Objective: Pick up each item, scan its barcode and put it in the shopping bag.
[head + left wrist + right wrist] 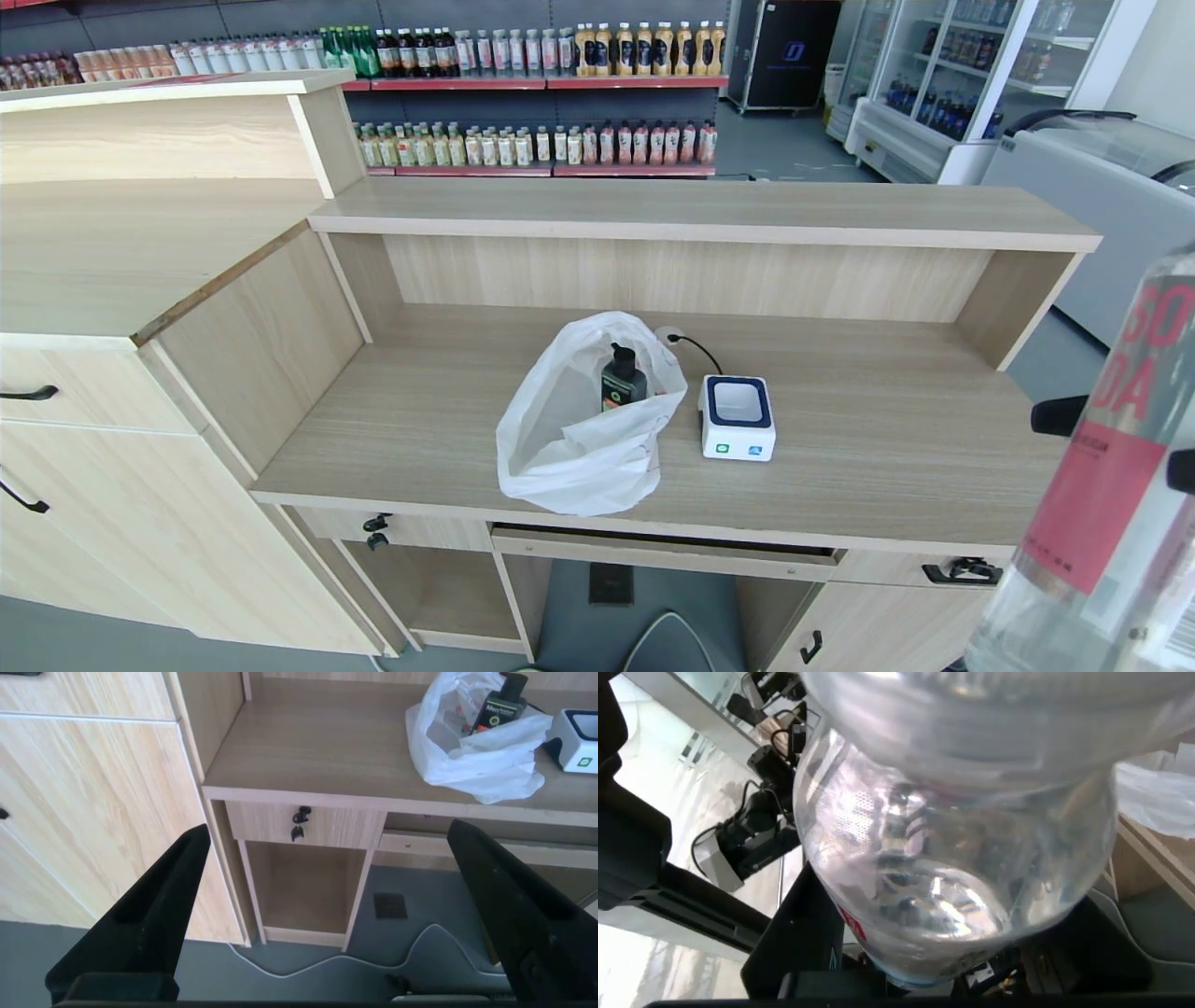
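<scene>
While the left gripper (327, 840) hangs low before the table (887, 439), fingers spread wide and empty, the white shopping bag (579, 439) sits mid-table with a dark bottle (623, 378) inside and the scanner (737, 417) just beside it. Far right, the right gripper (1120, 443) clasps a clear, red-labelled bottle (1092, 504) between its fingers, tilted in the air.

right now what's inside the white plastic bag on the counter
A dark bottle with a black cap stands upright in the bag. The bag's crumpled white sides cover its bottom, so anything lying lower down cannot be seen.
</scene>
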Robot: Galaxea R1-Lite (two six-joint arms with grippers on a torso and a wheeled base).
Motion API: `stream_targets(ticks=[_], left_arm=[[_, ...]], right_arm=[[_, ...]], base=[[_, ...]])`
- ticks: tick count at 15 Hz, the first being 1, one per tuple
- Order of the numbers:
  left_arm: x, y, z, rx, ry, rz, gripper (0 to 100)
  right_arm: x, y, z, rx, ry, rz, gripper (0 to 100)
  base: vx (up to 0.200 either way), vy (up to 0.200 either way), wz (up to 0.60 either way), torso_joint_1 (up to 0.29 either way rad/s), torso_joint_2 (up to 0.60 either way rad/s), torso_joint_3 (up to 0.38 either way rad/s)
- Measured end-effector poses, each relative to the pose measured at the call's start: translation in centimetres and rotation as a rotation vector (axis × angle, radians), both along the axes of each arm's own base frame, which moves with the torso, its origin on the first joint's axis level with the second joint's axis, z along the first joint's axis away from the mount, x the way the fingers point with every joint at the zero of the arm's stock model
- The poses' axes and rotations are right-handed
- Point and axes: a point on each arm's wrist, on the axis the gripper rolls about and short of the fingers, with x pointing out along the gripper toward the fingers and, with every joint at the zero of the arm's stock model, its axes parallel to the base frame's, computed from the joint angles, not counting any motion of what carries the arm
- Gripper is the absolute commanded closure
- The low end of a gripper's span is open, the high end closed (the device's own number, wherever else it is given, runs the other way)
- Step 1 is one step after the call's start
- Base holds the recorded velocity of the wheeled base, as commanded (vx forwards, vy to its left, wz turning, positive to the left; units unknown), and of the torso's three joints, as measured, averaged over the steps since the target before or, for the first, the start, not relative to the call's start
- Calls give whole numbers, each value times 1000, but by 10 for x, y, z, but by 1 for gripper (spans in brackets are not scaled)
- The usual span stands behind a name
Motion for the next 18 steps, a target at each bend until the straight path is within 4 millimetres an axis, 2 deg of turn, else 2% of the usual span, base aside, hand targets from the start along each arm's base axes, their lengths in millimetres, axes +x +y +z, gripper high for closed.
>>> stream_targets(ticks=[10, 12, 16, 18], left_arm=[[0, 0, 0, -1, 0, 0, 0], [0, 0, 0, 0, 0, 0, 0], [0, 0, 0, 0, 0, 0, 0], [0, 0, 0, 0, 0, 0, 0]], right_arm=[[-2, -1, -1, -1, -6, -10, 100], [3, -3, -2, -34, -41, -112, 100], [38, -18, -15, -203, -298, -375, 100], [67, -32, -18, -235, -527, -480, 100]], base=[[0, 0, 0, 0, 0, 0], [0, 0, 0, 0, 0, 0], [0, 0, 0, 0, 0, 0], [0, 0, 0, 0, 0, 0]])
